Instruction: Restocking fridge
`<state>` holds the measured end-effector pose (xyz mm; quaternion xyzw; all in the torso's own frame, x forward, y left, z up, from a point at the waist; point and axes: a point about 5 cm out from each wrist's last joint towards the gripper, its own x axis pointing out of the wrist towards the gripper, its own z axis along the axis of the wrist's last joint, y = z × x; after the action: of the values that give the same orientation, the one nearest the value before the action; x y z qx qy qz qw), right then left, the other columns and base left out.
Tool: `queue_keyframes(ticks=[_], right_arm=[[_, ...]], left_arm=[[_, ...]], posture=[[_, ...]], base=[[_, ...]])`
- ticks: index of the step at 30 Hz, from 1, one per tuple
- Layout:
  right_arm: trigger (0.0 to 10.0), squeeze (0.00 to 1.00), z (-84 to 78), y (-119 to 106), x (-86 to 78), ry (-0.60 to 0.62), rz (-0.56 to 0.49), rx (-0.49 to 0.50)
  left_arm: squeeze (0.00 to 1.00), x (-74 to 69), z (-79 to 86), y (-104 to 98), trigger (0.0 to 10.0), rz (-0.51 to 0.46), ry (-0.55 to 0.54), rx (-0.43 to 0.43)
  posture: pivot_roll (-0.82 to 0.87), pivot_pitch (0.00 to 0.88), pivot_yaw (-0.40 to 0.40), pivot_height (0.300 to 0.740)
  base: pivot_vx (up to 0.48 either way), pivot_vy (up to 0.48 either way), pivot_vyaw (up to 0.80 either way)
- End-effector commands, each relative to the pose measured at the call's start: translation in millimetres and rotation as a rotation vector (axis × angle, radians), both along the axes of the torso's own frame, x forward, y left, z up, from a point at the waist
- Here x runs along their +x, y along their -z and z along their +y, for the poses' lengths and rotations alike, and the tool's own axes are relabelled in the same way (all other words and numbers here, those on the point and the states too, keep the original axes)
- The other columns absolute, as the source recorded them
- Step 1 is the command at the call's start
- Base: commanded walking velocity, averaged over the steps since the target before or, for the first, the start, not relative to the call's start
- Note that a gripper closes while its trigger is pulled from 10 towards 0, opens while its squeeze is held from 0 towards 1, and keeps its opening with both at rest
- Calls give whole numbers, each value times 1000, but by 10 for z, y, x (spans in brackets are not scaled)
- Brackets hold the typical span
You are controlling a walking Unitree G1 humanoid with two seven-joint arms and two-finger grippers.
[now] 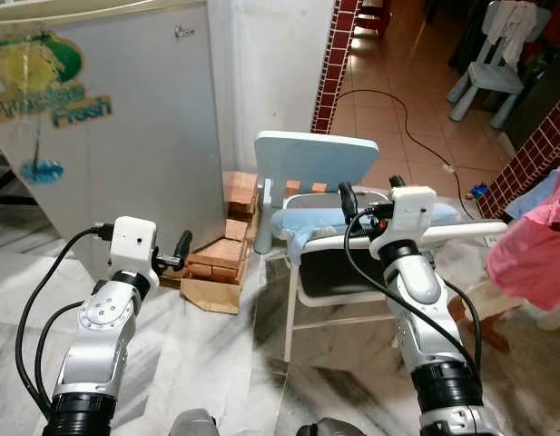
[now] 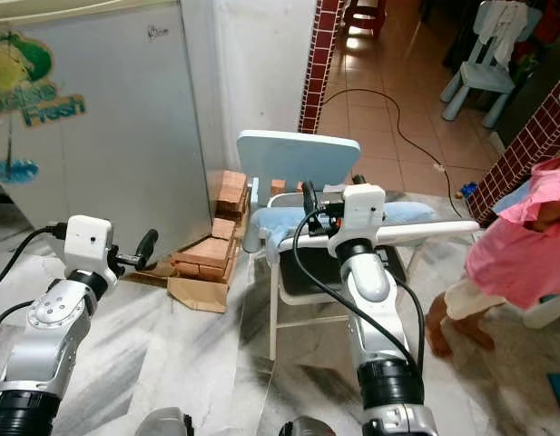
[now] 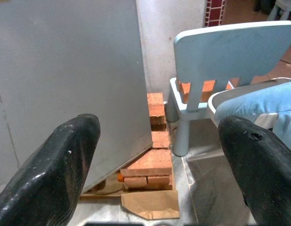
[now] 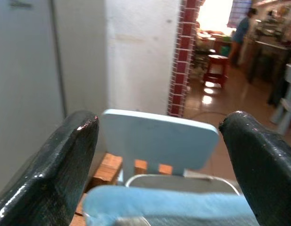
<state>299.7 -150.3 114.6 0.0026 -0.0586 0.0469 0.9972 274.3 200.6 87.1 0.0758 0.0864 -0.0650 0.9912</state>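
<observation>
Both claws, left claw [image 3: 159,155] and right claw [image 4: 159,150], gape empty; upright fridge [image 1: 125,136] stands at left.

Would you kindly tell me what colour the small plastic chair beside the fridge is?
The chair is pale blue, clearest in the left wrist view.

Both silver arms reach forward, raised: the left hand [image 3: 154,160] and the right hand [image 4: 159,155] each have fingers spread wide, holding nothing.

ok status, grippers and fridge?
Left gripper open, empty, facing shut fridge. Right gripper open over folding chair. Bricks by fridge; person at right.
</observation>
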Motion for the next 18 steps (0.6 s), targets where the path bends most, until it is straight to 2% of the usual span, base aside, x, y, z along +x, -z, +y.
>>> queue_keyframes(ticks=[1, 4, 8, 18], right_arm=[[10000, 0, -57, -28, -23, 33, -2, -5], [10000, 0, -77, -21, -45, 35, -1, -17], [10000, 0, -39, -81, 7, 34, -16, -27], [10000, 0, 89, -93, 40, -25, -20, -43]], left_arm=[[0, 6, -64, -63, 10000, -20, 21, 2], [0, 20, -133, -75, 10000, -24, 51, 14], [0, 86, -207, -96, 10000, -30, 75, 8], [0, 76, -242, -68, 10000, -32, 83, 13]], posture=[[3, 18, -57, 740], [1, 21, -51, 740], [-12, 25, -47, 740], [-2, 16, -65, 740]], base=[[0, 469, -600], [0, 480, -800], [0, 480, -800], [0, 480, -783]])
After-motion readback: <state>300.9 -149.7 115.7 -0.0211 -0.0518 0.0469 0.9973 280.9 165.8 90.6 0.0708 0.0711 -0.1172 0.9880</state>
